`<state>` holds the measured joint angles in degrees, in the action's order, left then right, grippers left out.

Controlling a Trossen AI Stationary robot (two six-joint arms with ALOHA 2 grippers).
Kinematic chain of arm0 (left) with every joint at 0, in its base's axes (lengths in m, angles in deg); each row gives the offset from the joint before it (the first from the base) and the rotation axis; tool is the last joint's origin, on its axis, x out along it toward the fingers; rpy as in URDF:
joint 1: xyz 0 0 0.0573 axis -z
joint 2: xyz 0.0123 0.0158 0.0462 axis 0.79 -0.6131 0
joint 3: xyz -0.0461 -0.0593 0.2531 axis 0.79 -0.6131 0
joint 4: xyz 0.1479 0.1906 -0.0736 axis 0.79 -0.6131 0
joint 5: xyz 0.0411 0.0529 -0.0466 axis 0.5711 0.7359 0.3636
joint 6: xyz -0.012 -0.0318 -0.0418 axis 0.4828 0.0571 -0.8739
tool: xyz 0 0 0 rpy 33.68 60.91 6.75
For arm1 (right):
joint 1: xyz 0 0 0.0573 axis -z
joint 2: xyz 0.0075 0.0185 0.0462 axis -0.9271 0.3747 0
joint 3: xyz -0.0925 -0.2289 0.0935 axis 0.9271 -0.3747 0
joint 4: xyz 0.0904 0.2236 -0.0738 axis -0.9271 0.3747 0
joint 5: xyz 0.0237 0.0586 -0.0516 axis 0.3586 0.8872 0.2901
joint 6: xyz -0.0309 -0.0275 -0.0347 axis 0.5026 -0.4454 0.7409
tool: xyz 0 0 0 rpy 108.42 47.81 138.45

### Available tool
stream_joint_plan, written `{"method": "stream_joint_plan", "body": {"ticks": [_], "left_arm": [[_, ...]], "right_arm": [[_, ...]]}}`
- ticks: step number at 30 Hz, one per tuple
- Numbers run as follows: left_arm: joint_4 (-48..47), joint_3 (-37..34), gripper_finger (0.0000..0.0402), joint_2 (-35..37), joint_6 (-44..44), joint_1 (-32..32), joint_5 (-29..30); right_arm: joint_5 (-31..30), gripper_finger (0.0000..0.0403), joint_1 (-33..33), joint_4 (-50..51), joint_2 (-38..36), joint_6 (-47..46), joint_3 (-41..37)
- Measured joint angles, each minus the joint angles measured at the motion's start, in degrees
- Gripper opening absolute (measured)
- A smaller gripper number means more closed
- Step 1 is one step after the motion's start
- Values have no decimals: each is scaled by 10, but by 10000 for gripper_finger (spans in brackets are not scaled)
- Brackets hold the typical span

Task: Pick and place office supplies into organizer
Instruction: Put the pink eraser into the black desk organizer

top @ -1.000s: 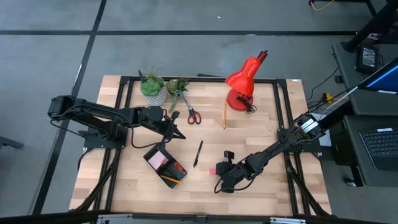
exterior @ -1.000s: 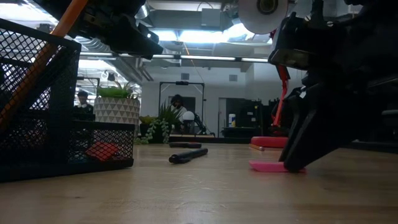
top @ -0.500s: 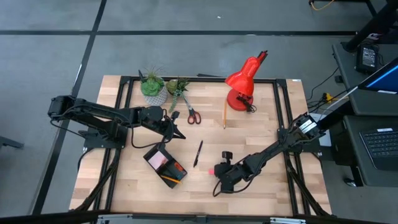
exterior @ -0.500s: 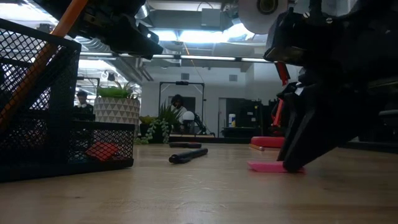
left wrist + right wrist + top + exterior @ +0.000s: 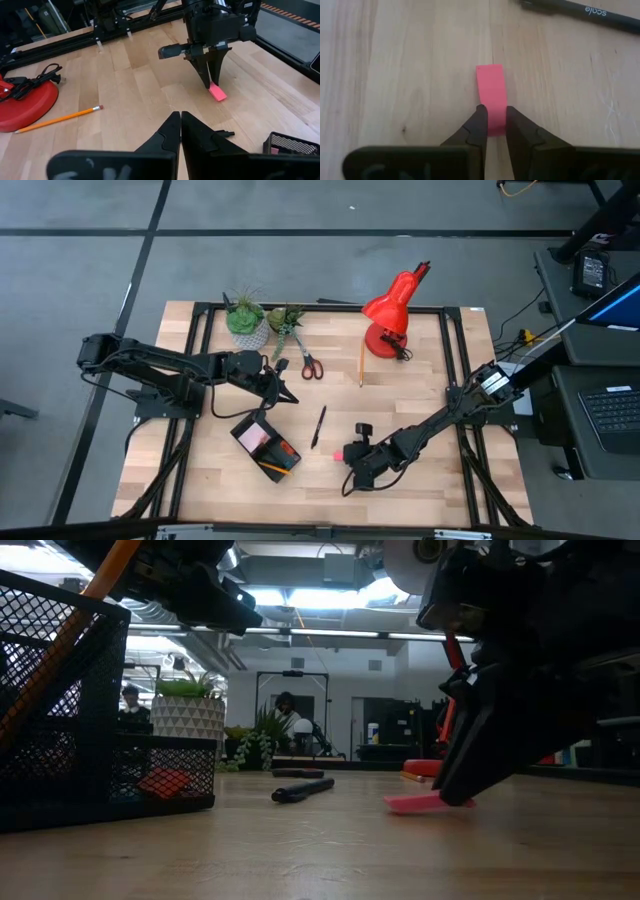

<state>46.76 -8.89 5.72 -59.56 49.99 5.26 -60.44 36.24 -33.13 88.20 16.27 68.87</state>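
Left tool (image 5: 287, 397) shut on nothing, fingers pressed together, hanging above the bench (image 5: 420, 485) just beyond the far corner of the black mesh organizer (image 5: 266, 443). In the organizer: a pink sticky-note pad (image 5: 258, 437) in the big compartment, an orange pencil (image 5: 276, 468) lying across the near end, and a small red item (image 5: 164, 781) seen through the mesh in the low view, kind unclear. Potted plants (image 5: 247, 321) and red-handled scissors (image 5: 309, 364) farther back from the left tool, toward the bench's far edge. Black pen (image 5: 318, 426) lying loose between the two tools, nearer the organizer. Second orange pencil (image 5: 361, 362) well beyond it, beside the base of the red desk lamp (image 5: 389, 313). Right tool (image 5: 350, 472) near the front middle of the bench, pointing down, closed on one end of a pink eraser (image 5: 490, 96); the pinched end lifted slightly, the other end touching the wood in the low view. Eraser well apart from the organizer, with the pen just past its free end.
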Motion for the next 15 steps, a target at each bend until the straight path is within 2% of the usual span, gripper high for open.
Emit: {"method": "stream_joint_plan", "body": {"ticks": [15], "left_arm": [[7, 0, 15, 0, -2, 0, 0]], "right_arm": [[-2, 53, 0, 3, -1, 22, 16]]}}
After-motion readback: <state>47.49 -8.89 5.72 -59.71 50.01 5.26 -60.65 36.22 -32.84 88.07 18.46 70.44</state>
